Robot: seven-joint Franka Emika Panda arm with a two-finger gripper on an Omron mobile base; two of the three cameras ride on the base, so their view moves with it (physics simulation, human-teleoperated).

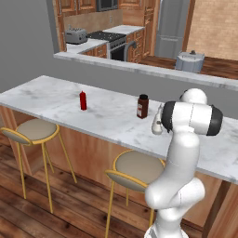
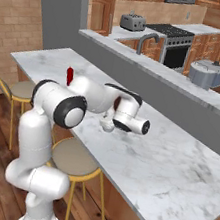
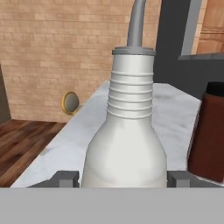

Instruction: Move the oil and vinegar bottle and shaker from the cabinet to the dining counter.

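The oil and vinegar bottle (image 3: 124, 144), pale and pear-shaped with a ribbed neck and thin grey spout, stands upright between my two finger tips in the hand view. My gripper (image 3: 122, 179) is shut on its wide lower body, one finger pressed to each side. From the right base view the hand reaches sideways over the dining counter (image 2: 172, 173), with my gripper (image 2: 111, 118) around the bottle (image 2: 108, 125) low at the marble. In the left base view the bottle (image 1: 157, 124) peeks out beside my arm. The shaker is in view.
A dark brown shaker with a black cap (image 1: 142, 106) stands close beside the bottle, and a small red bottle (image 1: 83, 100) stands further along. Round gold-legged stools (image 1: 137, 167) line the counter's near side. A higher grey ledge (image 1: 139, 67) runs behind the counter.
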